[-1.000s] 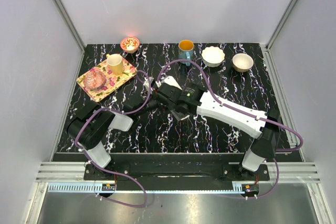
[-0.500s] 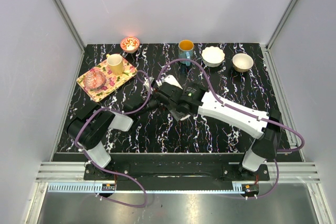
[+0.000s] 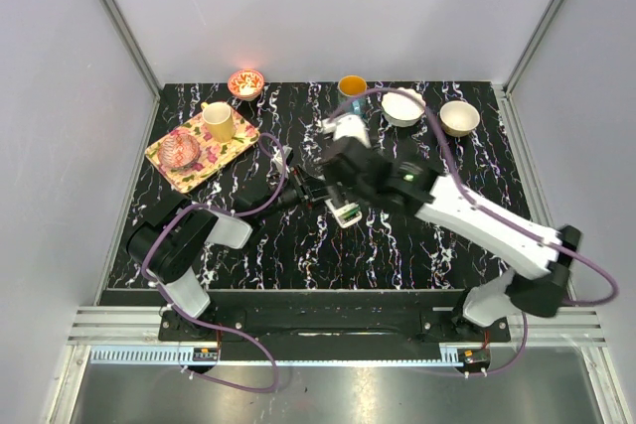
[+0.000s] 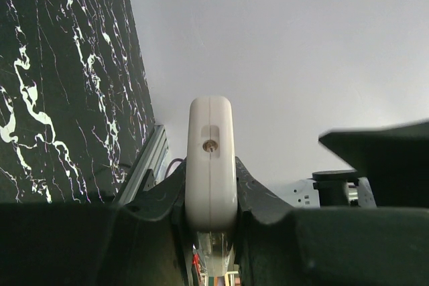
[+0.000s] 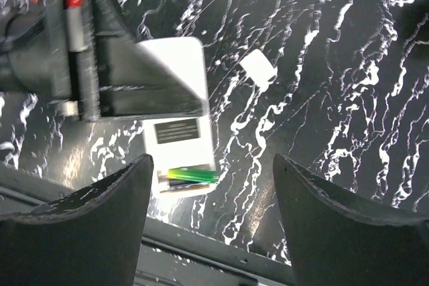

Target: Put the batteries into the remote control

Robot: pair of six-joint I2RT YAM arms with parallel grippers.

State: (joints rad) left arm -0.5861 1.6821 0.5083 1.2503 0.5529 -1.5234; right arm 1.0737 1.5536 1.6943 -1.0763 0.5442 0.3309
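The remote control (image 5: 177,108) lies with its white back up, and my left gripper (image 4: 211,199) is shut on its sides. Its open compartment is at the free end. A green battery (image 5: 193,175) lies in that compartment with a darker battery (image 5: 175,185) right beside it. My right gripper (image 5: 213,165) hangs open above the compartment end, with nothing between its fingers. From the top view only the remote's compartment end (image 3: 346,213) shows from under the right arm. The left wrist view has the remote (image 4: 210,165) edge-on between the fingers.
A small white cover piece (image 5: 258,68) lies on the table beside the remote. A floral tray (image 3: 174,168) with a cream cup (image 3: 219,121) and a glass dish (image 3: 182,151) stands at the back left. A red bowl (image 3: 245,81), a blue cup (image 3: 351,86) and two bowls (image 3: 403,104) (image 3: 459,116) line the back edge.
My right arm has lifted and swung back to the right, away from the remote, and its jaws have widened. The left gripper and the remote have stayed in place.
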